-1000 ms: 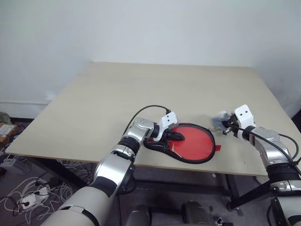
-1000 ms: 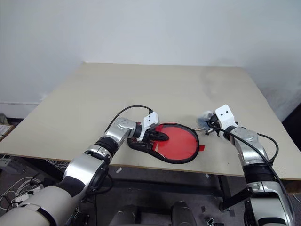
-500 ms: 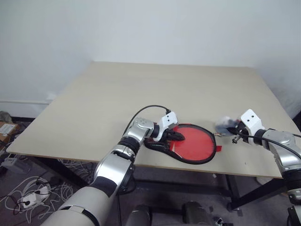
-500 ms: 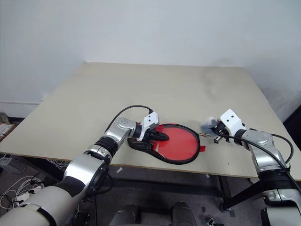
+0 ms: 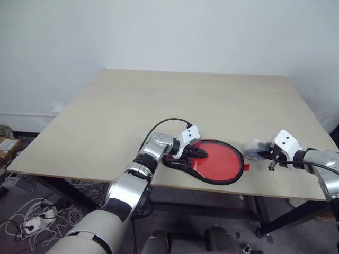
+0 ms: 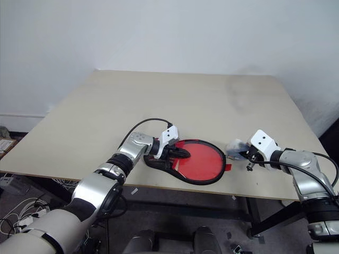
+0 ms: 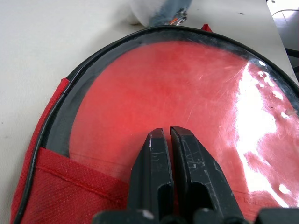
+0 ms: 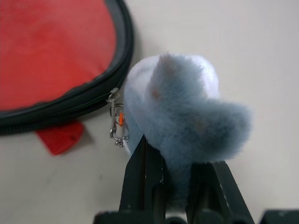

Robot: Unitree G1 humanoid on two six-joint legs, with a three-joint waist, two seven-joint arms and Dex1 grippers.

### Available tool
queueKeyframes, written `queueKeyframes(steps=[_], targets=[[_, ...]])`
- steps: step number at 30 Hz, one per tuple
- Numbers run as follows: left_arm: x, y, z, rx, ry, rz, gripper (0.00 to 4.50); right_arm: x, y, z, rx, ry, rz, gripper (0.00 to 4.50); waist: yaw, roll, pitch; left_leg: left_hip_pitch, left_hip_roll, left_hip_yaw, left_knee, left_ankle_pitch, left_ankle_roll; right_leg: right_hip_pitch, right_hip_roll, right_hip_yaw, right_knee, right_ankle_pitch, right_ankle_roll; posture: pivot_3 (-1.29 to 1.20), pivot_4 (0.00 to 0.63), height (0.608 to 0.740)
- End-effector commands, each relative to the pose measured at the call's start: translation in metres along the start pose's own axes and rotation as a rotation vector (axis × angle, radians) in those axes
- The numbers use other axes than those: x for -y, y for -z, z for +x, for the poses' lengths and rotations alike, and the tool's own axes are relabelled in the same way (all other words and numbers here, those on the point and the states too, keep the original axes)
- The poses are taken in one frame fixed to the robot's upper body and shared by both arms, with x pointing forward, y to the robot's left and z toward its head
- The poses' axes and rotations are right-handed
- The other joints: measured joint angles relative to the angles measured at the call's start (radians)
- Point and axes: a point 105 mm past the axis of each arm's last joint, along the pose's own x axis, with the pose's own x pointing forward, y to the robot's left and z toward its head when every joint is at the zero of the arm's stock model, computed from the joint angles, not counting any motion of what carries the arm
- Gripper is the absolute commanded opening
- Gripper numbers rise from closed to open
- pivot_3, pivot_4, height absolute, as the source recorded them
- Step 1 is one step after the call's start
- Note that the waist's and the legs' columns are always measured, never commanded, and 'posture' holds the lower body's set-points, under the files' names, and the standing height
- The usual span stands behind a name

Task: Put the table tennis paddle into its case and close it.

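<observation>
A: Where's the case (image 5: 217,168)?
B: Flat on the surface (image 5: 159,100), near front edge; clear side up w/ red showing through; paddle itself I can't tell apart.
A: Hands?
B: Left hand (image 7: 167,138) clenched, tips pressing the clear panel; right hand (image 8: 174,184) grasping a fluffy grey-blue charm (image 8: 187,119) clipped to the zipper pull (image 8: 117,122).
A: Any writing?
B: None legible.

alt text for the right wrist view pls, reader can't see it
The right gripper is shut on a fluffy blue-grey and white plush charm, clipped to the zipper pull at the case edge. The case's black zipper rim curves around its red panel on the pale table.
</observation>
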Motion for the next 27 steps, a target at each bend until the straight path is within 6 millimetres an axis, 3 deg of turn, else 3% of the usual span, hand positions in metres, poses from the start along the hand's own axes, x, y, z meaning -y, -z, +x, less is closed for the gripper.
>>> queueKeyframes(steps=[1,27], targets=[[0.001,0.013,-0.002,-0.043,-0.002,-0.024,0.15,0.007,-0.007,-0.015,0.005,0.003,-0.040,0.10,0.000,0.000,0.000,0.000,0.000,0.000,0.000,0.000,0.000,0.000,0.000,0.000,0.000,0.000,0.000,0.00,0.000,0.740],[0.002,0.012,0.001,-0.040,-0.004,-0.021,0.15,-0.035,-0.019,-0.038,0.028,-0.239,-0.049,0.10,0.003,-0.001,0.000,0.000,0.000,0.000,0.002,0.000,0.000,0.000,-0.001,0.000,0.000,0.000,0.000,0.00,0.000,0.740]])
